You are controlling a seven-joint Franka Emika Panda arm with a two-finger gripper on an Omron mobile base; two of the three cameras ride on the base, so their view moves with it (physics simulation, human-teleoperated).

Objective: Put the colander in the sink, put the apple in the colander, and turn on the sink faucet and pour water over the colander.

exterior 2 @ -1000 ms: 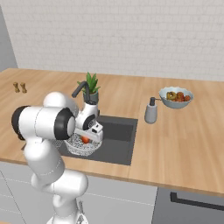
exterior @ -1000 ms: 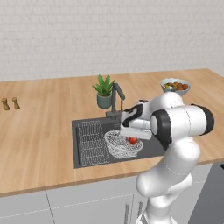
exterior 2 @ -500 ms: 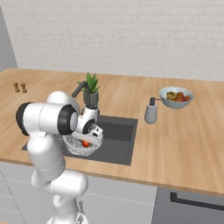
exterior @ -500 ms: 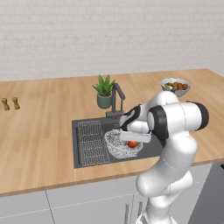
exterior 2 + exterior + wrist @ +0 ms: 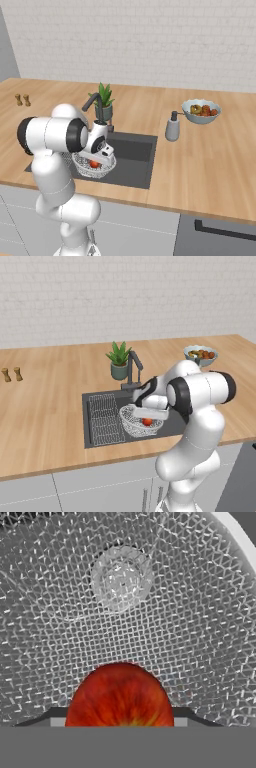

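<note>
Apple (image 5: 119, 694) sits pinched in the gripper (image 5: 119, 722) over the colander (image 5: 200, 637): firm, smooth, likely slippery; grip across its widest part.

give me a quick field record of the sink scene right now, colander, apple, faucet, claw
colander: in the sink, beside the wire rack
apple: inside the colander, between the claw's fingertips
claw: low over the colander; shut on the apple
sink faucet: behind the sink, no water stream visible
done: colander placed
left: faucet on
</note>
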